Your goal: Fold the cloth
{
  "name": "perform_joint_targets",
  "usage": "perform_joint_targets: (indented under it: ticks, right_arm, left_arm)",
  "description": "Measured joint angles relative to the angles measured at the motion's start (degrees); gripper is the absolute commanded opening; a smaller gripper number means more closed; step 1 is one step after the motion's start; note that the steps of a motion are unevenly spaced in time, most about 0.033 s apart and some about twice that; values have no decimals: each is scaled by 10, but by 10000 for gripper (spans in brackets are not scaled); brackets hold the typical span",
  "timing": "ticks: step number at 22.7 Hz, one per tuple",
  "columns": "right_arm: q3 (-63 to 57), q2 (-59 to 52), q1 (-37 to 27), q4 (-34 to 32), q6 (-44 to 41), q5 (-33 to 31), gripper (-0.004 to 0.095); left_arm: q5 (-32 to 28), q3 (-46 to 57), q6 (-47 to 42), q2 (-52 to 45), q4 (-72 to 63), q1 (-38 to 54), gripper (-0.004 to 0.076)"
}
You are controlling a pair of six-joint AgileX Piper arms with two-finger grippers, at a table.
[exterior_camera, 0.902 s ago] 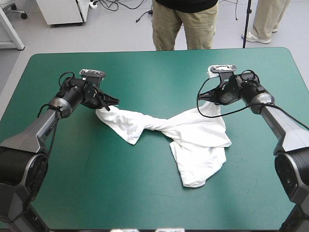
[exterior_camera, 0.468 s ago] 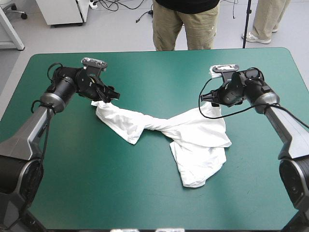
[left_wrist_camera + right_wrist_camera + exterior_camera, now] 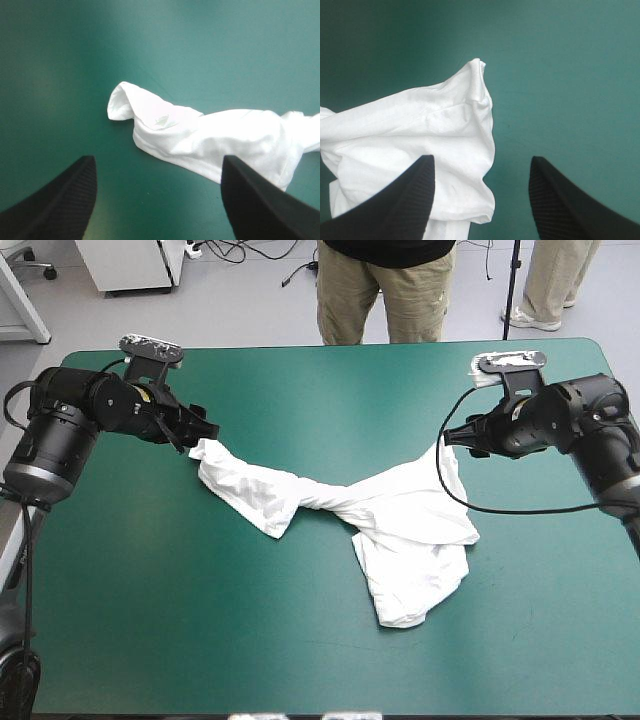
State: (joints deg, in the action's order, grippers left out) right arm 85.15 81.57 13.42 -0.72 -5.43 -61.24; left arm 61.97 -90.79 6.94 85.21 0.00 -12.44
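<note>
The left gripper hangs at about ten o'clock over the teal-green cover. Its black fingers are spread and hold nothing. The nearest corner of the T-shirt lies on the table just ahead of the tips, not between them. The right gripper sits at about two o'clock, likewise spread and empty, with the shirt's other corner just ahead of it.

Between the two, the white T-shirt lies around the table's middle. A band runs inward from ten o'clock and twists into a rope near the centre. It then widens toward two o'clock and spills into a crumpled lobe toward five o'clock.

By the look of it, folding proper is not begun. The garment is neither spread flat nor squared. The twist must be undone and the cloth laid out before any fold can be made, so nearly all the work is left.

Only the high view shows the twist and the whole outline. The left wrist view adds that the corner ahead of its gripper is curled over on itself, with a faint small mark on the cloth beside the curl. The right wrist view shows its corner standing up in a peak ahead of that gripper, the cloth running out of sight behind one finger. Neither detail reads from above.
</note>
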Motion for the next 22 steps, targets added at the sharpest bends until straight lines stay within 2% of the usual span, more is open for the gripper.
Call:
perform_joint_targets:
  ticks: [9,14,22]
  right_arm:
    - [-3,-14,0,7,0,-7,537]
    - [-13,-14,0,13,2,-7,537]
    - [-13,-14,0,14,2,-5,537]
  left_arm:
    - [-13,15,-23,48,9,16,496]
    - [-35,-20,-25,161,-25,66,494]
    - [-61,-78,-25,309,-40,69,492]
